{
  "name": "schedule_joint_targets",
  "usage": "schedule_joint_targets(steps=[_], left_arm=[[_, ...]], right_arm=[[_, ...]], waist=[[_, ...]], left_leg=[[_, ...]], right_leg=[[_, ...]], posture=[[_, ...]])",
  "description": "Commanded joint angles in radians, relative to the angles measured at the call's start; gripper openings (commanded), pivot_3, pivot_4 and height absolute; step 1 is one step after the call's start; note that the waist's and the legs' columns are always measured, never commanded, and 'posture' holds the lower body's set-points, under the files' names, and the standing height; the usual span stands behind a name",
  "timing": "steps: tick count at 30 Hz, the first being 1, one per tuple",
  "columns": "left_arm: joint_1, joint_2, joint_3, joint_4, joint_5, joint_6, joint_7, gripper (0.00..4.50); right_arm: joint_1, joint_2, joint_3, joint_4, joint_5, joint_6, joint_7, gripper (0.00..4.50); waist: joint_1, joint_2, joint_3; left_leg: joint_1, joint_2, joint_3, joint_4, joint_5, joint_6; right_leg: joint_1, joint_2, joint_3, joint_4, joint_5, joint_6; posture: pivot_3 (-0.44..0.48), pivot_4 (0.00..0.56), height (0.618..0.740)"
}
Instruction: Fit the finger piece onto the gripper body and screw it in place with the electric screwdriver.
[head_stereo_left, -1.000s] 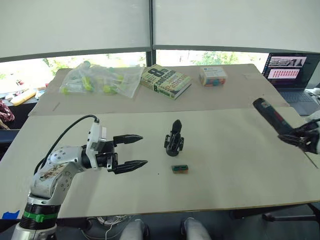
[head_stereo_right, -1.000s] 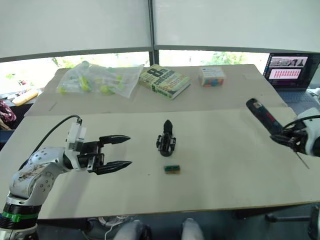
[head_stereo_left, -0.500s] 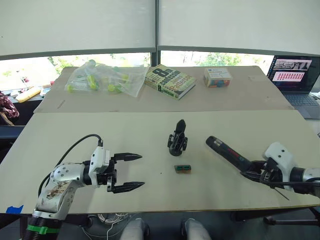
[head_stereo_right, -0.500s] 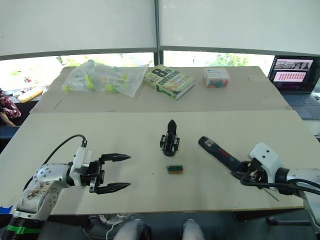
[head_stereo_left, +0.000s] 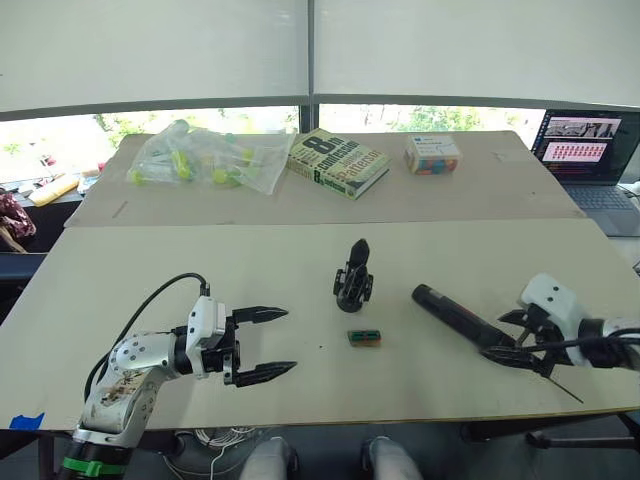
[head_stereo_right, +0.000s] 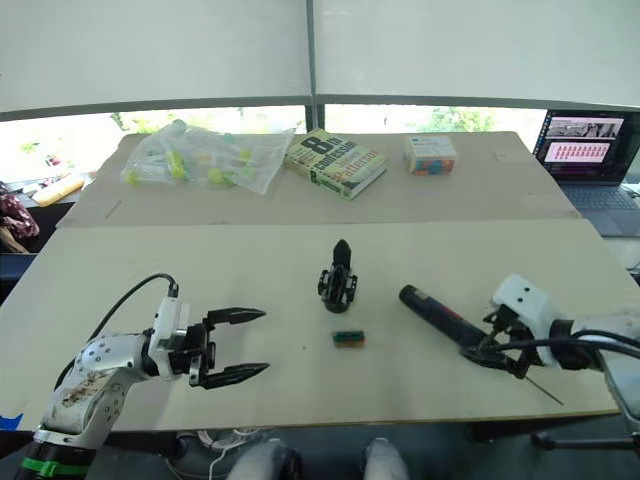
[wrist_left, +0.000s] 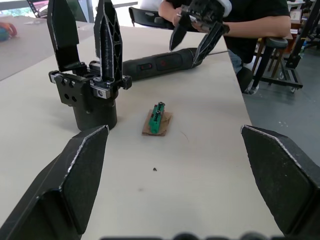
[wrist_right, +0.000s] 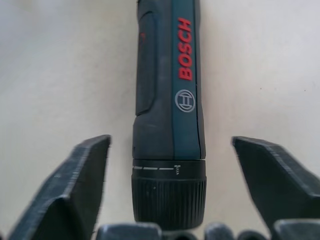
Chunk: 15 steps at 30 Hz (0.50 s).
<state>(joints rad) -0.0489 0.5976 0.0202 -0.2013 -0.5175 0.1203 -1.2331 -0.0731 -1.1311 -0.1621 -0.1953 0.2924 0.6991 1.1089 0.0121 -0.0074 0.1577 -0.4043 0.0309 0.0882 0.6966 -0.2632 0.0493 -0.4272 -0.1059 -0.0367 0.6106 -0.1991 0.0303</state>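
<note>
Near the middle of the pale table (head_stereo_left: 300, 250), the gripper body (head_stereo_left: 352, 283) stands upright on its round base with a pointed black finger rising from it; in the left wrist view two such fingers show. Just in front of it, apart from it, lies a small green-brown box (head_stereo_left: 363, 338). To the robot's right of both, the electric screwdriver (head_stereo_left: 455, 317) lies flat on the table, its thin metal bit toward the table's near right edge. The right gripper (head_stereo_left: 524, 341) sits over the bit end with its fingers spread wide on either side of the barrel, not pressing it, as the right wrist view shows. The left gripper (head_stereo_left: 268, 344) hovers low over the near left part of the table, well apart from the gripper body, fingers wide and holding nothing. Along the far side lie a plastic bag (head_stereo_left: 205, 160), a book (head_stereo_left: 338, 162), a small carton (head_stereo_left: 433, 154) and a laptop (head_stereo_left: 592, 160).
</note>
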Motion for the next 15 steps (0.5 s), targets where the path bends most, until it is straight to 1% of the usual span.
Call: schedule_joint_targets(steps=[1, 4, 6, 8, 12, 13, 15], left_arm=[[-0.006, 0.007, 0.013, -0.023, -0.024, 0.008, 0.004, 4.5], [-0.013, 0.009, 0.015, -0.017, -0.022, 0.009, 0.0, 4.5], [-0.016, 0.009, 0.012, -0.016, -0.021, 0.01, -0.002, 4.5], [-0.021, 0.007, 0.007, -0.018, -0.021, 0.01, -0.005, 4.5], [-0.024, 0.002, -0.006, -0.031, -0.02, 0.014, -0.005, 4.5], [-0.023, 0.001, -0.008, -0.035, -0.02, 0.015, -0.004, 4.5], [-0.019, 0.001, -0.01, -0.042, -0.022, 0.018, -0.001, 4.5]], right_arm=[[-0.067, -0.105, 0.031, -0.031, 0.043, 0.107, 0.081, 4.46], [-0.147, -0.179, 0.116, -0.038, 0.027, 0.157, 0.118, 4.46], [-0.207, -0.223, 0.203, -0.046, -0.024, 0.179, 0.124, 4.46], [-0.277, -0.244, 0.285, -0.061, -0.048, 0.217, 0.15, 4.46], [-0.418, -0.25, 0.446, -0.119, -0.096, 0.357, 0.181, 4.46], [-0.443, -0.258, 0.485, -0.135, -0.116, 0.366, 0.194, 4.46], [-0.495, -0.224, 0.538, -0.14, -0.153, 0.381, 0.171, 4.46]], waist=[[0.001, 0.0, 0.0], [-0.001, 0.0, 0.0], [-0.001, 0.0, 0.0], [-0.002, 0.0, 0.0], [-0.004, 0.0, 0.0], [-0.004, 0.0, 0.0], [-0.004, 0.0, 0.0]], left_leg=[[0.0, 0.0, 0.0, 0.0, 0.0, 0.0], [0.0, 0.001, 0.0, 0.0, 0.0, 0.0], [-0.001, 0.001, 0.0, 0.0, 0.0, 0.0], [-0.001, 0.001, 0.0, 0.0, 0.0, 0.0], [-0.004, 0.001, 0.001, 0.0, 0.0, 0.0], [-0.005, 0.001, 0.002, 0.0, 0.0, 0.0], [-0.007, 0.001, 0.002, 0.0, 0.0, 0.0]], right_leg=[[0.0, 0.0, 0.0, 0.0, -0.001, -0.001], [-0.001, 0.0, -0.001, 0.0, -0.001, -0.003], [-0.001, 0.0, -0.001, 0.0, -0.002, -0.004], [-0.002, 0.0, 0.0, 0.0, -0.002, -0.004], [-0.006, 0.0, 0.0, 0.001, -0.001, -0.004], [-0.008, 0.0, 0.0, 0.001, -0.001, -0.004], [-0.01, 0.0, 0.0, 0.002, 0.001, -0.001]], posture=[[0.0, 0.15, 0.74], [0.0, 0.15, 0.74], [0.0, 0.15, 0.74], [0.0, 0.15, 0.74], [0.0, 0.15, 0.74], [0.0, 0.15, 0.74], [0.0, 0.15, 0.74]])
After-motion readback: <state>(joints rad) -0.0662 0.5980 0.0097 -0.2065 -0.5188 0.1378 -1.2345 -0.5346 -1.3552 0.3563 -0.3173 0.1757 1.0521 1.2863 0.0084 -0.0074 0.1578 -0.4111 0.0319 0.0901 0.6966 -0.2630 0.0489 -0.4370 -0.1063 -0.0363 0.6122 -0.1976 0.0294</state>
